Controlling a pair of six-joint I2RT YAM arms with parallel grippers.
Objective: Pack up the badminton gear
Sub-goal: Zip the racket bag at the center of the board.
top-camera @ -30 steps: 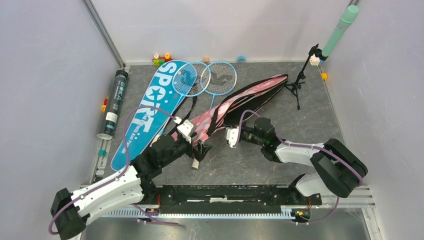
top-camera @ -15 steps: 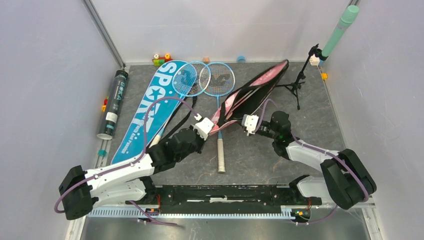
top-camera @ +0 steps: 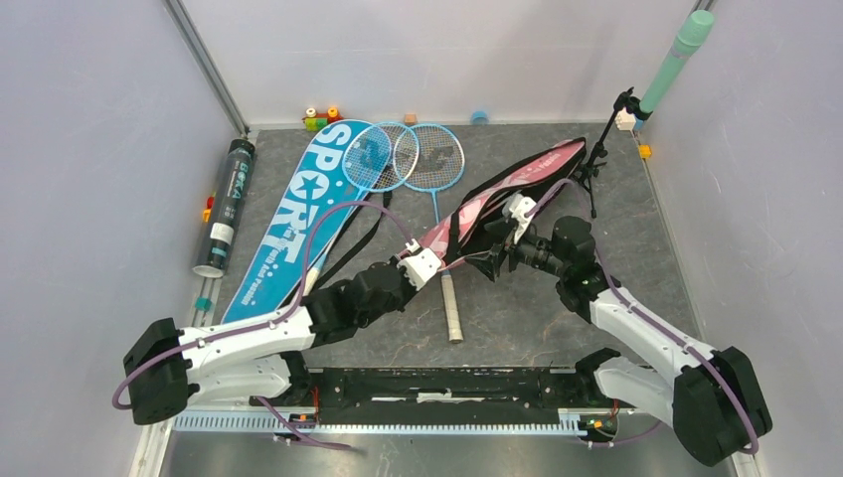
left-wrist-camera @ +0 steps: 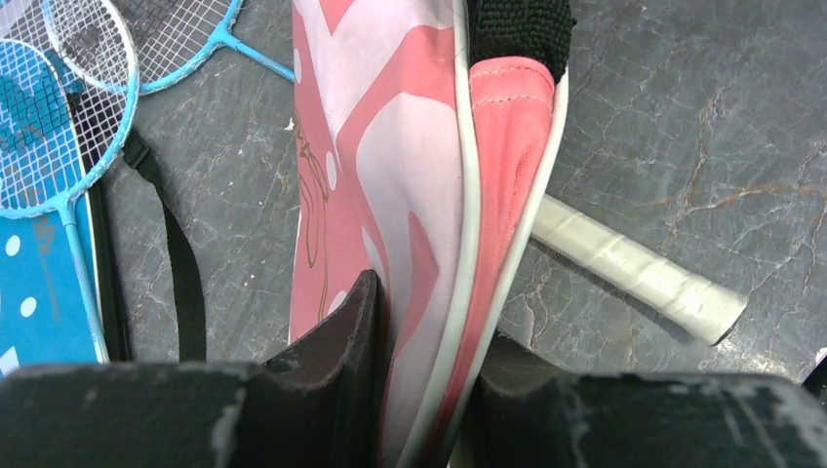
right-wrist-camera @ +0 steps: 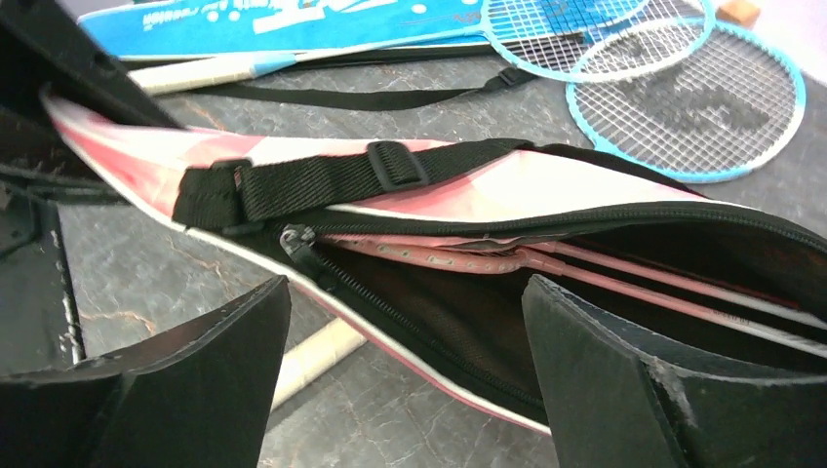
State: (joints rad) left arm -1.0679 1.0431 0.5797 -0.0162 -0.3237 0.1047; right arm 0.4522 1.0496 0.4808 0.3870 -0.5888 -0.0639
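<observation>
The pink racket bag (top-camera: 517,184) lies slanted at the middle of the mat, its zip mouth open, with a pink racket (right-wrist-camera: 585,265) inside. My left gripper (top-camera: 429,262) is shut on the bag's narrow near end (left-wrist-camera: 429,244). At the open zip edge, my right gripper (top-camera: 494,260) stands open with nothing held; the bag's mouth (right-wrist-camera: 439,312) lies between its fingers. Two blue rackets (top-camera: 408,156) rest at the back, and one white handle (top-camera: 452,316) reaches toward me. To the left lie the blue SPORT bag (top-camera: 288,219) and the dark tube (top-camera: 227,204).
A black tripod stand (top-camera: 594,169) is at the back right, close to the pink bag's far tip. Small coloured blocks (top-camera: 320,117) line the back wall and left rail. The blue bag's black strap (left-wrist-camera: 180,263) trails across the mat.
My left gripper has shut on the pink bag's narrow end. The bag swung toward the back right, uncovering the white handle. My right gripper has just opened and let go of the bag.
</observation>
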